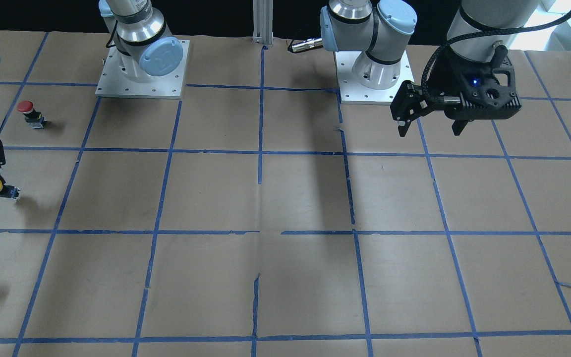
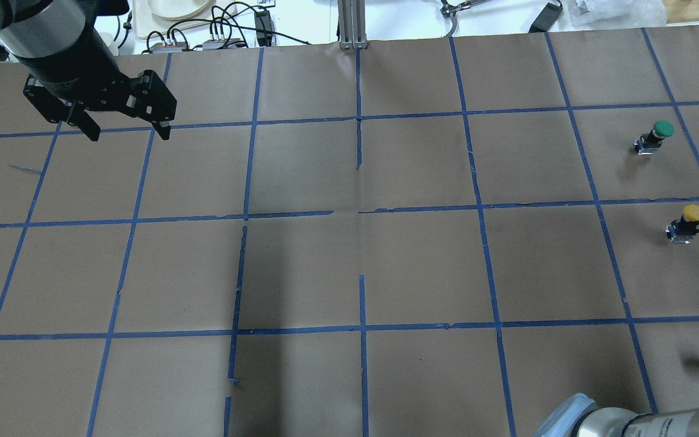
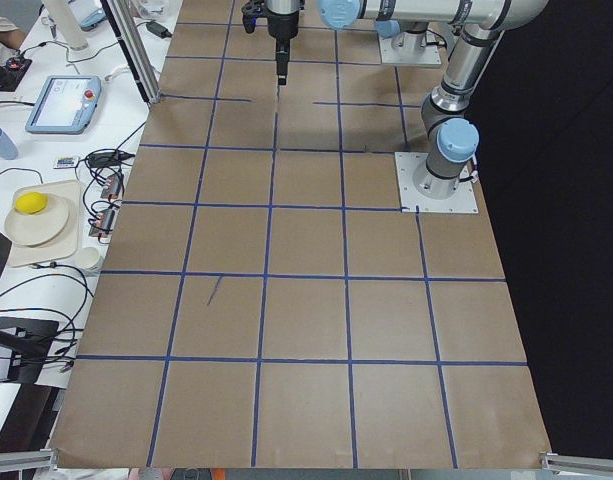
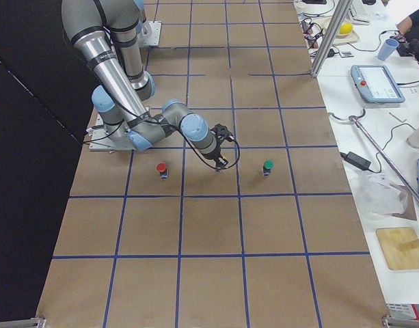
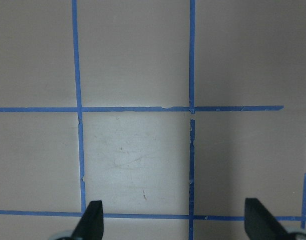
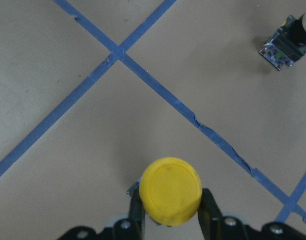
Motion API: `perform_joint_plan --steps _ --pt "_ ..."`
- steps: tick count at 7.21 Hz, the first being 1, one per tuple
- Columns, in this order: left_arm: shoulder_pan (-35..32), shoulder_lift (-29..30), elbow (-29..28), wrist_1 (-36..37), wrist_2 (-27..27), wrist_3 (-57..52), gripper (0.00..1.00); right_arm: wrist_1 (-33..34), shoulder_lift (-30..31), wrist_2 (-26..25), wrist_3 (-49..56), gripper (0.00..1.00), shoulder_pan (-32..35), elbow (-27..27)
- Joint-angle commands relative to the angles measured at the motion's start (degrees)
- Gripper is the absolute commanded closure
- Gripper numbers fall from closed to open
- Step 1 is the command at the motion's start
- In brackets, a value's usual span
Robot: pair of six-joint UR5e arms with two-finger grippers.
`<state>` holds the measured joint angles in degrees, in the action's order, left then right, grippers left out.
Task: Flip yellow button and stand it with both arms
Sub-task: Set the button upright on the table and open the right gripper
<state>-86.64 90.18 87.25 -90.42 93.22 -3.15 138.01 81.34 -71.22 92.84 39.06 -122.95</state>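
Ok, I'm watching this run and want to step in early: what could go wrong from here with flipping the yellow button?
1. The right gripper has its fingers close beside the yellow button, just under the round cap. Whether it is clamped is unclear, so the button might slip or twist when lifted.
2. The left gripper hangs open far from it, so any two-arm step needs a long carry.
3. The green button stands nearby and could get knocked.

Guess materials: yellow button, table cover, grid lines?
yellow button: cap looks like moulded plastic, smooth with a satin finish; even colour, soft sheen.
table cover: brown paper or thin card, matte; creases and seams show.
grid lines: blue tape, probably masking tape; edges are torn and ragged in places.
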Motion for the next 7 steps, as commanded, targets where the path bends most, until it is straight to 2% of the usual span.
perform_joint_plan --steps 1,4,5,6,7 --pt "0.1 -0.2 -0.2 -0.2 0.1 -0.1 0.00 0.0 -0.1 0.0 0.6 0.87 0.0 0.0" --pt "0.1 -0.7 -0.2 -0.4 0.1 -0.1 0.00 0.0 -2.2 0.0 0.0 0.82 -0.1 0.3" --pt "0.0 -1.1 -0.1 -0.5 0.1 -0.1 0.00 0.0 -2.2 -0.1 0.1 0.74 -0.6 0.3" --pt "0.0 -1.1 -0.2 -0.4 0.1 -0.1 0.00 -0.1 -2.4 -0.1 0.1 0.30 -0.7 0.2" --pt "0.0 -1.5 0.0 -0.5 0.2 -0.1 0.00 -0.5 -2.3 -0.3 -0.3 0.18 -0.7 0.2"
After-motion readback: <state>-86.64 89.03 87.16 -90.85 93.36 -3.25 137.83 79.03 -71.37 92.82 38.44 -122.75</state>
